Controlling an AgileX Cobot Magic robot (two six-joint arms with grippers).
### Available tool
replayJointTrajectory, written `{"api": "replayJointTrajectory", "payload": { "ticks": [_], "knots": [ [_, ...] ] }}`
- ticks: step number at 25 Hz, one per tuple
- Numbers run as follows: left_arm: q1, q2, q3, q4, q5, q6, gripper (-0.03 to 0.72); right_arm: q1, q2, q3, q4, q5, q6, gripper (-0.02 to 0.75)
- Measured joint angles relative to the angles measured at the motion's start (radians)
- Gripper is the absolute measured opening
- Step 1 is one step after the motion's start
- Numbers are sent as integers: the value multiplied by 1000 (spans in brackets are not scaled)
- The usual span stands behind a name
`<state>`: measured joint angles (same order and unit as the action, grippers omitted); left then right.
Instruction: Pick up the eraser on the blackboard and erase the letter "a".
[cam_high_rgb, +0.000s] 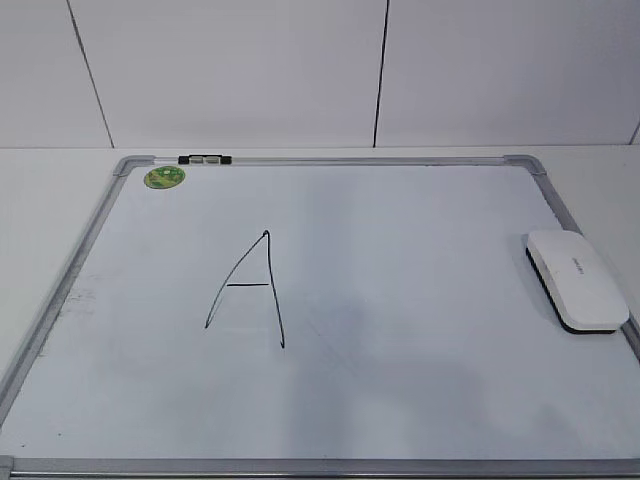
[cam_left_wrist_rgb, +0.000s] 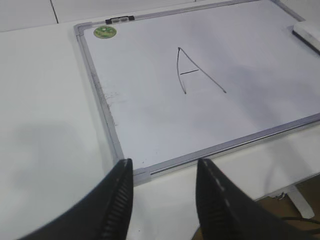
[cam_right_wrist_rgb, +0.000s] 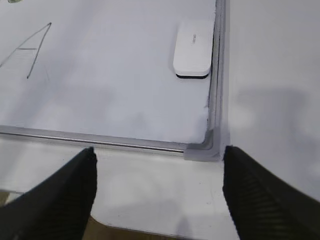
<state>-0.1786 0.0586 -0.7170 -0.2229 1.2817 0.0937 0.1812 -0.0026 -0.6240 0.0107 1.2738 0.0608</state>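
Note:
The blackboard is a white dry-erase board with a grey frame, lying flat on the table. The white eraser lies on it by the right frame edge; it also shows in the right wrist view and partly in the left wrist view. A tall black capital "A" is on the board. No small letter "a" shows; only a faint smudge lies right of the capital. My left gripper is open and empty near the board's front left corner. My right gripper is open and empty near the front right corner.
A round green sticker and a small black-and-white clip sit at the board's far left corner. The white table surrounds the board; its front edge lies under the right gripper. A tiled wall stands behind.

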Motion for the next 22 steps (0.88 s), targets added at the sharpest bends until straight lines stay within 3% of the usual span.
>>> {"api": "replayJointTrajectory", "payload": {
  "ticks": [9, 22],
  "knots": [
    [0, -41, 147, 106, 2, 0, 269, 0, -1, 67, -27, 0, -50, 594],
    [0, -41, 206, 140, -156, 0, 268, 0, -1, 123, -101, -111, -66, 594]
  ]
}}
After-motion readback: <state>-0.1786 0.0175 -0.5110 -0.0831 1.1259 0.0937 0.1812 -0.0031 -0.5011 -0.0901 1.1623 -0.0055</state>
